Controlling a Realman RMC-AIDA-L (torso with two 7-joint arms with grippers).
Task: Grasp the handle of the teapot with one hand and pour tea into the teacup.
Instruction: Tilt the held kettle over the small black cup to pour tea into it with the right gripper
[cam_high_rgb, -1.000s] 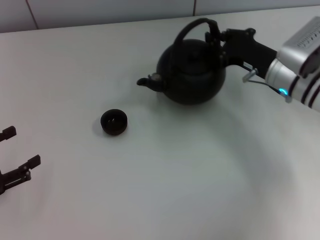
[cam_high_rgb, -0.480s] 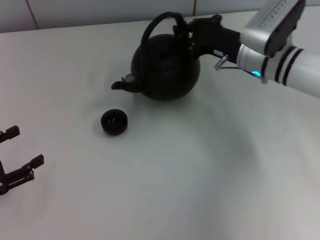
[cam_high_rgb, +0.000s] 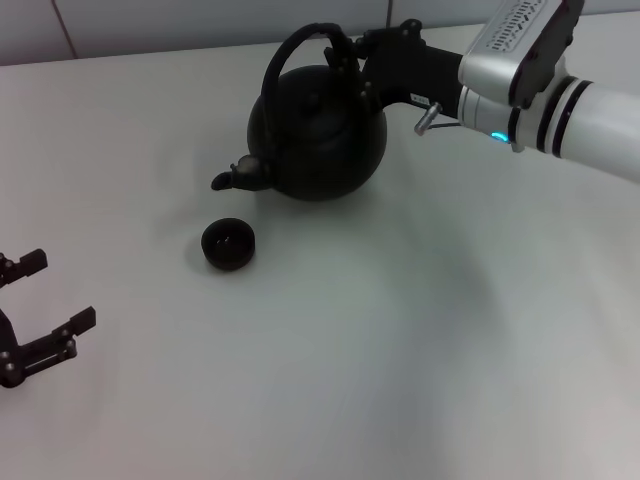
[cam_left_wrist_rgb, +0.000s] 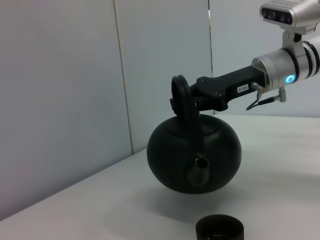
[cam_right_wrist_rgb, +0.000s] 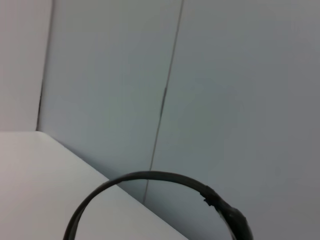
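The round matte-black teapot (cam_high_rgb: 318, 140) hangs in the air above the white table, as its raised body (cam_left_wrist_rgb: 195, 160) shows in the left wrist view. Its spout (cam_high_rgb: 234, 176) points toward the tiny black teacup (cam_high_rgb: 228, 244), which stands just in front of and below it. My right gripper (cam_high_rgb: 350, 62) is shut on the arched handle (cam_high_rgb: 290, 52) at its thicker side. The handle's hoop (cam_right_wrist_rgb: 150, 190) also shows in the right wrist view. The teacup's rim (cam_left_wrist_rgb: 219, 229) shows in the left wrist view. My left gripper (cam_high_rgb: 40, 305) is open and parked at the left edge.
The white table (cam_high_rgb: 400, 350) stretches wide to the front and right. A pale panelled wall (cam_high_rgb: 200, 20) runs along the table's far edge.
My right gripper has carried the teapot leftward and toward the far side. Its spout has come close above the teacup. The left arm has barely shifted.
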